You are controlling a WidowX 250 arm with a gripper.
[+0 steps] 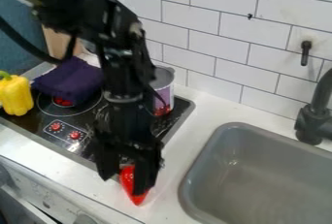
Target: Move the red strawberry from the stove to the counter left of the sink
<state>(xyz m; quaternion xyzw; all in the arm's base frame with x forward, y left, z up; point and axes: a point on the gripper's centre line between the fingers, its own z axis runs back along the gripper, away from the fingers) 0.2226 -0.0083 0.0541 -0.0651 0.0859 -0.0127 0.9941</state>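
Observation:
Low over the counter strip in front of the stove, left of the sink, the black gripper (125,180) points down with its fingers apart. A glossy red object (128,182), tapering to a point at its lower end, lies on the white counter (174,162) between and just behind the fingers. The right finger covers part of it, while a small gap shows between it and the left finger. Whether the right finger touches it, I cannot tell.
The black stove (77,143) bears a dark purple cloth (74,80), a yellow pepper (15,96) and a metal can (162,85). A grey sink (259,169) is at the right, below a black faucet (314,116). White wall tiles (220,48) rise behind.

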